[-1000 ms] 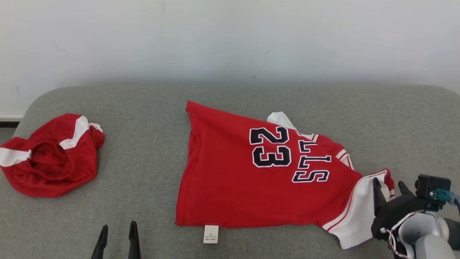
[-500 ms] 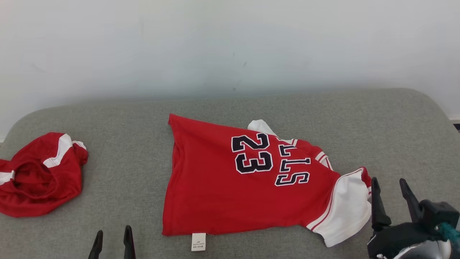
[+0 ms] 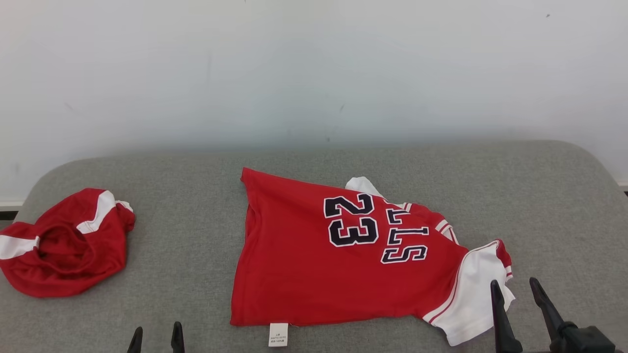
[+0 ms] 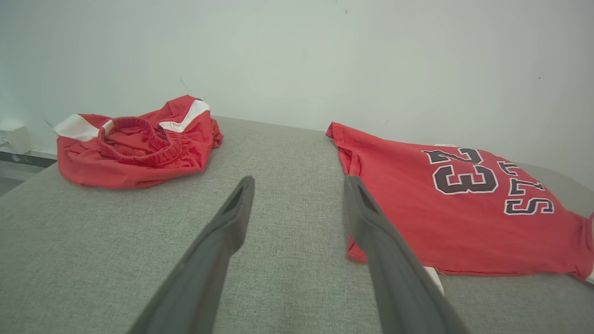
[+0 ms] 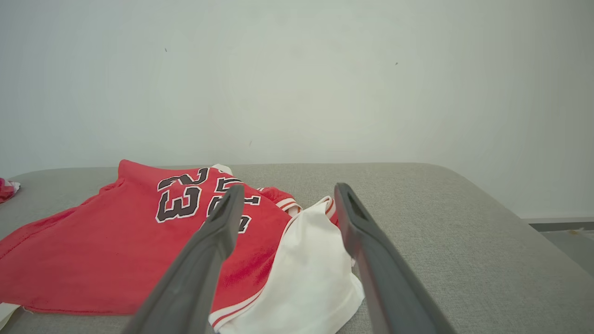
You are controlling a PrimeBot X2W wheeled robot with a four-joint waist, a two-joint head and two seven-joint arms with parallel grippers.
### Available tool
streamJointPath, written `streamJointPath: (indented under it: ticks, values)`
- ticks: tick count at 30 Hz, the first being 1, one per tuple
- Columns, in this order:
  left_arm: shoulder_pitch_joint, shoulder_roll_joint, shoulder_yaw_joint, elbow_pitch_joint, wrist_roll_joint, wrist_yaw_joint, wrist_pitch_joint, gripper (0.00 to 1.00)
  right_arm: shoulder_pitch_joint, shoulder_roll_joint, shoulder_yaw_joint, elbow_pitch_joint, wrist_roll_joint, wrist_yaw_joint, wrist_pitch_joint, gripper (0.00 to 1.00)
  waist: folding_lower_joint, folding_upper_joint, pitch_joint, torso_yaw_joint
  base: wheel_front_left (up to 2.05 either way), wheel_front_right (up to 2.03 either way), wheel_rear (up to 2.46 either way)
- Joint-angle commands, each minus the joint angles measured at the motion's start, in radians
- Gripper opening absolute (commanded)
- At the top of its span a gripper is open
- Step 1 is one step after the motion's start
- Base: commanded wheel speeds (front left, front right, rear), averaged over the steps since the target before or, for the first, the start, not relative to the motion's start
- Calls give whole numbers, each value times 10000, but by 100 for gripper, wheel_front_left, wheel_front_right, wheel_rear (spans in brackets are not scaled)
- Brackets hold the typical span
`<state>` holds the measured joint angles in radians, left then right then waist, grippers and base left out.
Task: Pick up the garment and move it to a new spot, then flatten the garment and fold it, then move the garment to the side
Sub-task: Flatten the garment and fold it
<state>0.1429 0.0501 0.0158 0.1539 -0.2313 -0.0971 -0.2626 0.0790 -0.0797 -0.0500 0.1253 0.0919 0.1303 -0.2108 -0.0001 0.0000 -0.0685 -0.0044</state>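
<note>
Your right tool has backed off the white sleeve of the jersey since a second ago. It now sits just beside that sleeve, jaws wide, nothing in them. The head camera tilted too, so don't read the whole-frame shift as cloth moving.

The jersey lies in the middle of the grey padded desk, mostly spread, though the far sleeve and collar end look bunched. The crumpled red shorts are well apart on the left. Your left tool is low at the near edge, also wide and empty. A small white label pokes out of the near hem.

Looks to me like flattening's nearly done and folding's next.
</note>
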Motion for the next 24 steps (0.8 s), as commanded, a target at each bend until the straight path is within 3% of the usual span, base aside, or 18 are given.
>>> streamJointPath:
  ticks: [1, 24]
  values:
    - [164, 1, 35, 32, 108, -40, -32, 100, 230, -14, 1, 14, -73, 9, -54, 100, 1, 0, -106, 70, 0, 0, 0]
    - [293, 3, -10, 120, 150, -73, -32, 100, 489, 152, -55, 36, 14, 9, 141, 100, 1, 0, -136, -11, 0, 0, 0]
